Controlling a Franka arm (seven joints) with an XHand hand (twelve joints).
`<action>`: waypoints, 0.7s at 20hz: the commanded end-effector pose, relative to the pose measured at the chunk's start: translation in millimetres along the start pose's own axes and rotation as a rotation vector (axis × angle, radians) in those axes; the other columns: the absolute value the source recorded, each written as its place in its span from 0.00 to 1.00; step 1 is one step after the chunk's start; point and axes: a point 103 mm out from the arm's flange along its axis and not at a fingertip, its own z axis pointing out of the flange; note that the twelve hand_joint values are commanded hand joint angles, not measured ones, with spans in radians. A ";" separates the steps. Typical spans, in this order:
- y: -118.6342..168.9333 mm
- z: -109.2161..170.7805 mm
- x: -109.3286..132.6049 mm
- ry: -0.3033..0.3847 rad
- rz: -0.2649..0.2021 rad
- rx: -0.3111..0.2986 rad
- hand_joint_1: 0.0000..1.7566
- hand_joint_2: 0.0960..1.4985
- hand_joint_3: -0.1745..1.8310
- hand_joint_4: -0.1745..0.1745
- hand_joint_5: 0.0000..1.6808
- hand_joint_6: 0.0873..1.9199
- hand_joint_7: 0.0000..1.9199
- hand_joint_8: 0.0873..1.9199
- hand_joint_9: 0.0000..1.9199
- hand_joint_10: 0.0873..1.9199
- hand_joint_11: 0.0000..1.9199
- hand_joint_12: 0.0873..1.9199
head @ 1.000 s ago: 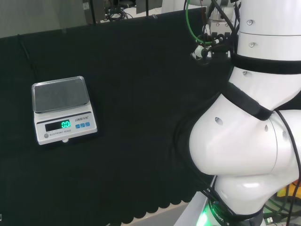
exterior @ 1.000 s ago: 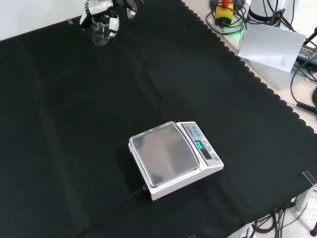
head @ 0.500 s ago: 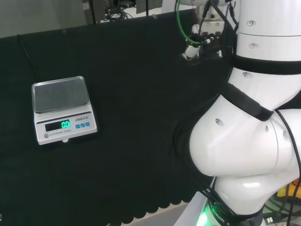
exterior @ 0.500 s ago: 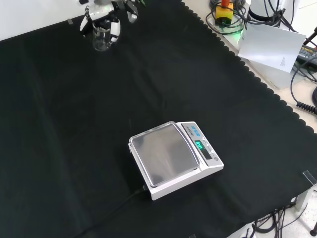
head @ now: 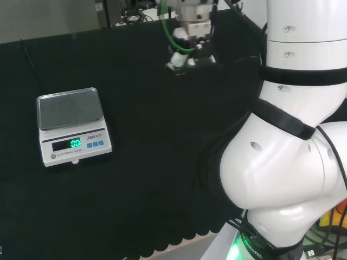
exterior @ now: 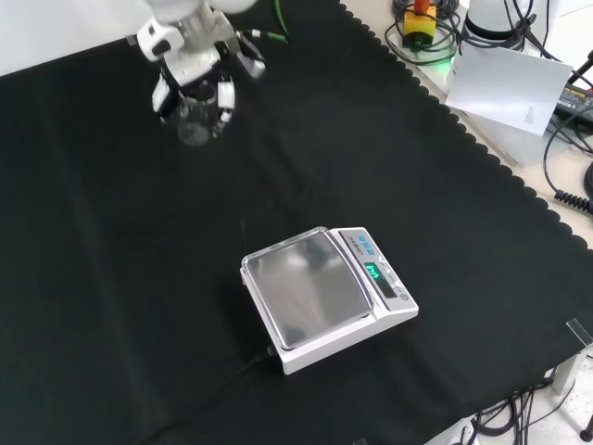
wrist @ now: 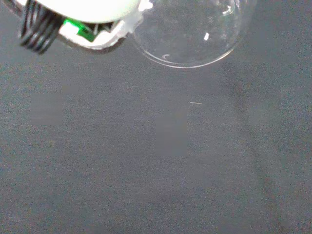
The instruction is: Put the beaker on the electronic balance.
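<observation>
Beaker [exterior: 195, 116] hangs in my hand [exterior: 190, 69], fingers curled round it, above the counter's [exterior: 111, 278] far side and well apart from the balance [exterior: 324, 297], and I judge the clear glass could slip or clip the pan's edge if I descend off-centre.

So the electronic balance [exterior: 326, 298] sat on the cloth [exterior: 111, 306] low and a bit right of middle in the front view, while in the head view it [head: 72, 125] was off at the left with the arm's links [head: 287, 162] taking up the right side. The hand [exterior: 193, 65] was up at the top left of the front view, well apart from the balance, its fingers curled around the beaker [exterior: 195, 116] that hung below it. In the head view the hand [head: 188, 51] was near the top middle, right of and farther back than the balance, and the wrist view had the beaker's round bottom [wrist: 190, 31] just beside a part of the hand [wrist: 83, 17], over bare cloth
</observation>
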 end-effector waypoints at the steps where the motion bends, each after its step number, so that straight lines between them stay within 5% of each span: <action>1: 5.7 -1.2 114.5 -0.062 -0.211 0.013 0.69 0.45 0.53 0.57 0.56 0.66 0.48 0.74 0.63 0.61 0.70 0.38; 14: -8.9 10.1 250.7 -0.105 -0.455 0.039 0.69 0.44 0.54 0.56 0.57 0.66 0.48 0.74 0.64 0.61 0.70 0.39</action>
